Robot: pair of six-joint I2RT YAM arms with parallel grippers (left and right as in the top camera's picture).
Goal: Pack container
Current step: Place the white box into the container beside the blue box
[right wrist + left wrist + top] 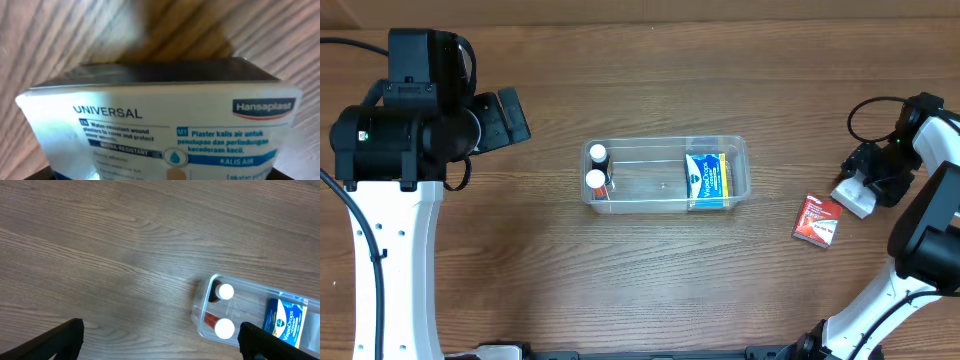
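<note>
The container (665, 203) is a clear shallow tub in the middle of the table. It holds two white-capped bottles (596, 167) at its left end and a blue-and-yellow VapoDrops packet (708, 179) at its right end. It also shows in the left wrist view (205, 305), at lower right. My left gripper (508, 115) is open and empty, up and to the left of the tub. My right gripper (868, 178) at the far right is shut on a white Hansaplast plaster box (853, 196), which fills the right wrist view (165, 125).
A small red packet (817, 220) lies flat on the wooden table, just left of the right gripper and to the right of the tub. Black cables run by both arm bases.
</note>
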